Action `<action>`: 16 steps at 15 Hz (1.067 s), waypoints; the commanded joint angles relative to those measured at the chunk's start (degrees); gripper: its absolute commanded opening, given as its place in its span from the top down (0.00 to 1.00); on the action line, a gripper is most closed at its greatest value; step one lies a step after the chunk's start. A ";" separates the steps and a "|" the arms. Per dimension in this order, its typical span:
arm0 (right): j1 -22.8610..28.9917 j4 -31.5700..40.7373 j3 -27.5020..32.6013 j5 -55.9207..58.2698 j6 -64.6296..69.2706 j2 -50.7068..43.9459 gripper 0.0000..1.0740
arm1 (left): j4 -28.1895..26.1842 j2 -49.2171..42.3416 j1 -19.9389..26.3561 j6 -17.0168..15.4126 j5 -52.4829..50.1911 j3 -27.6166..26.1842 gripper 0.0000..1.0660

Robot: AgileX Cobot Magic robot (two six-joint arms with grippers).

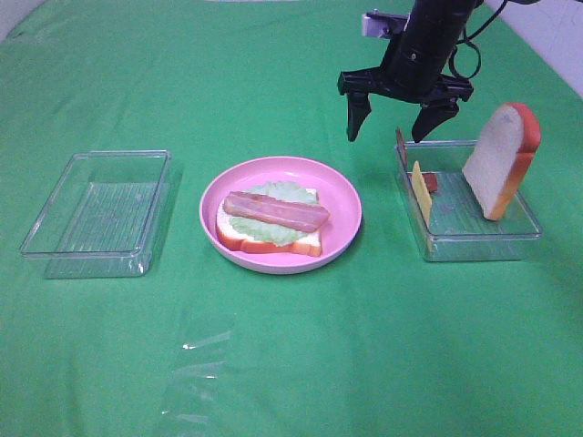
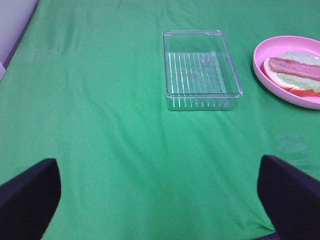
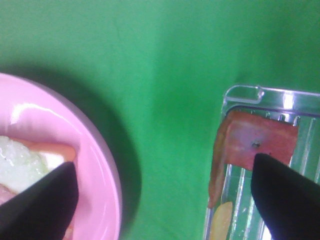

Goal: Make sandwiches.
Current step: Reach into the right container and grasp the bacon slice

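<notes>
toy sandwich (image 1: 271,221), white bread, lettuce, bacon, on round pink plate (image 1: 343,196). right gripper (image 1: 385,137) released, empty, above clear plastic tray (image 1: 478,248), plate-side wall; yellow cheese slice (image 1: 420,191) on edge there, long axis along wall. left gripper (image 2: 160,197) released, far off.

On my screen a green cloth (image 1: 273,364) covers the whole work surface, with soft creases toward the upper left of the overhead frame. A round pink plate (image 1: 351,205) sits near the centre. A little apart from it, at the left of the frame, I see a clear plastic tray (image 1: 109,214) with a ribbed floor, lying flat. A second clear tray (image 1: 478,248) sits just right of the plate, near it but not touching. Low in the frame, left of centre, a patch of clear film (image 1: 196,382) glints on the cloth. A pale surface (image 1: 557,41) shows beyond the cloth in the upper right corner.
</notes>
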 commanded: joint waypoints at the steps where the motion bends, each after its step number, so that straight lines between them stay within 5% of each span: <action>1: 0.00 0.11 -0.29 -0.69 0.80 0.74 0.21 | 0.11 -1.20 0.11 -0.29 -0.34 0.00 0.06; 6: -0.06 -0.86 -0.29 -1.66 0.80 0.92 0.23 | 0.11 -1.20 0.11 -0.29 -0.34 0.00 0.06; 11: -0.06 -1.26 -0.29 -1.49 0.80 1.03 0.38 | 0.11 -1.20 0.11 -0.29 -0.34 0.00 0.06; 16: -0.06 -5.84 -0.29 -1.32 0.57 1.03 0.38 | 0.11 -1.20 0.11 -0.29 -0.34 0.00 0.06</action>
